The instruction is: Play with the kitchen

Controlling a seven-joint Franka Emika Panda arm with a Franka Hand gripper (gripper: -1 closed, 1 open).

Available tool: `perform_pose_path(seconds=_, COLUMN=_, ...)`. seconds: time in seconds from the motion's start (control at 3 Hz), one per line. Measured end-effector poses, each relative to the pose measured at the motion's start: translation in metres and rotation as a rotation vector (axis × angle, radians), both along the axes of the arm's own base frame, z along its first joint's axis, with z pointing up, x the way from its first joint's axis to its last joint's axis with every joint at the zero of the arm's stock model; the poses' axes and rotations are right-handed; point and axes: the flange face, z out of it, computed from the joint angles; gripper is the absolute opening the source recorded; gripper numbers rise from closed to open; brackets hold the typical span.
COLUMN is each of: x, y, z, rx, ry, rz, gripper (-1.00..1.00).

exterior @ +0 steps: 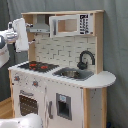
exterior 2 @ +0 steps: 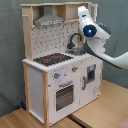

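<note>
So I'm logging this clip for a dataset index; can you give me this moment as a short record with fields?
scene: toy kitchen on a wooden tabletop, grey backdrop
arm: raised beside the upper part of the kitchen, on the first exterior view's left and the second exterior view's right
gripper: level with the grey hood, holding nothing visible
stove: red rings on a black top, bare
sink: with black faucet behind it
oven door: shut
contact: none seen between arm and kitchen
</note>
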Motion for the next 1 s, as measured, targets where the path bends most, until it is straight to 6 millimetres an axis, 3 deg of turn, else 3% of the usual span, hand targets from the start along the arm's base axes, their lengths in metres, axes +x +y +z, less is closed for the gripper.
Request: perform_pose_path(seconds=1.0, x=-0.080, y=0.053, z=-0.064, rx=-0.161, ry=0.128, rz=0.125, gripper=1.00)
